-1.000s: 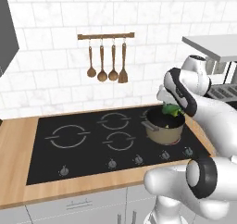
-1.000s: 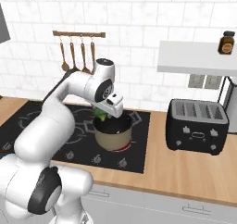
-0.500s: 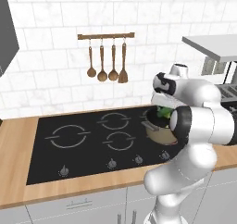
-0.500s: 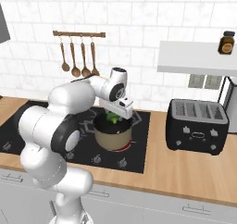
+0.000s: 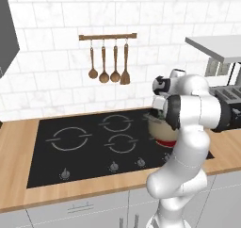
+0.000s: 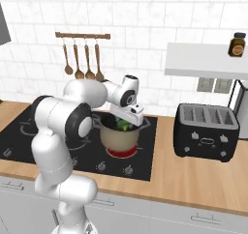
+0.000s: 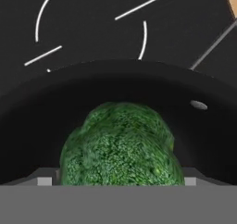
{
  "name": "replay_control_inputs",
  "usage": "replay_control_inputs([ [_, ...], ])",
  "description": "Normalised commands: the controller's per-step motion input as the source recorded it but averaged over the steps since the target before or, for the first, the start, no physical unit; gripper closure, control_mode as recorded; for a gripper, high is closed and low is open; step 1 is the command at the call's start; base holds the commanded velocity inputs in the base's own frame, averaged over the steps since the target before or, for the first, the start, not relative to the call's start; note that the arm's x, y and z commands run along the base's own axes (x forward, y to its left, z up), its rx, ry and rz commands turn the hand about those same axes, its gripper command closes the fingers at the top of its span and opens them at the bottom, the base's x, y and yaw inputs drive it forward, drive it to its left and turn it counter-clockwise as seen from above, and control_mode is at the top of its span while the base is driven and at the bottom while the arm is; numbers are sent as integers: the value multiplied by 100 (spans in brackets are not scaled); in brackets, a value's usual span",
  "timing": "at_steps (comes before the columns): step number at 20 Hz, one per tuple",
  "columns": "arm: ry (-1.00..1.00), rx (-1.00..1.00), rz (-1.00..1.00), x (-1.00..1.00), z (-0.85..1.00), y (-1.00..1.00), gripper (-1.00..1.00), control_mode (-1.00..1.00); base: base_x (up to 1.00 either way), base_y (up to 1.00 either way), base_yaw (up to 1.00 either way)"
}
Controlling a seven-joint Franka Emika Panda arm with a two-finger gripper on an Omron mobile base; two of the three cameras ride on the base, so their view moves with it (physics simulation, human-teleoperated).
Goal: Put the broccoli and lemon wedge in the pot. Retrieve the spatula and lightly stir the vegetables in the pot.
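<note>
Close up, bumpy dark-green broccoli (image 7: 121,149) crown

Honestly there's no readable text anywhere here. The little jar (image 6: 237,44) up on the shelf (image 6: 203,61) has a label, but it's way too small to make out. The toaster (image 6: 207,131) and the cooktop knobs (image 6: 100,166) show no legible markings either.

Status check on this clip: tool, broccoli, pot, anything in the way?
Tool over the pot, jaws wide around the broccoli. Broccoli inside the pot's rim. Nothing blocking the pot.
</note>
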Motion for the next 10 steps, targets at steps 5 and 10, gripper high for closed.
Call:
replay_control_inputs([
  [5, -1, 0, 0, 2, -35, 0, 100, -100, 0, 0, 0],
  [10, -9, 0, 0, -50, -5, 11, 100, -100, 0, 0, 0],
])
